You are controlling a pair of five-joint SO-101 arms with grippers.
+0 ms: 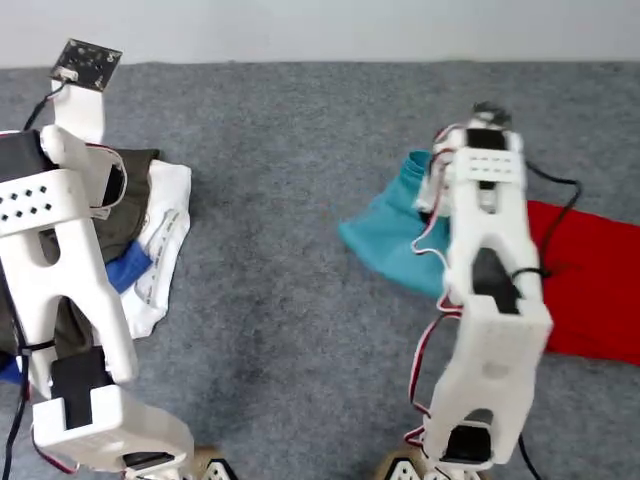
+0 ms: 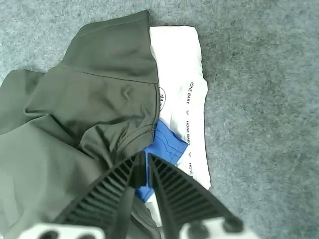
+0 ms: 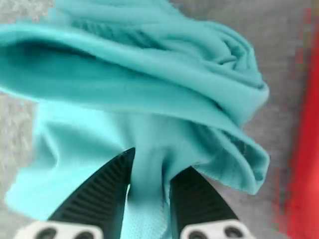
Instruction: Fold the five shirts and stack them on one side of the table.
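Observation:
A pile of shirts lies at the table's left side: a dark olive shirt on top, a white printed one beneath, and a blue one peeking out between them. My left gripper is shut, its tips at the olive shirt's edge just over the blue cloth. On the right, a crumpled teal shirt lies beside a flat red shirt. My right gripper is shut on a bunched fold of the teal shirt.
The grey carpet-like table cover stretches bare between the two arms. The small circuit board on a white mount at the far left is my left arm's wrist camera. The arms' white bases sit at the near edge.

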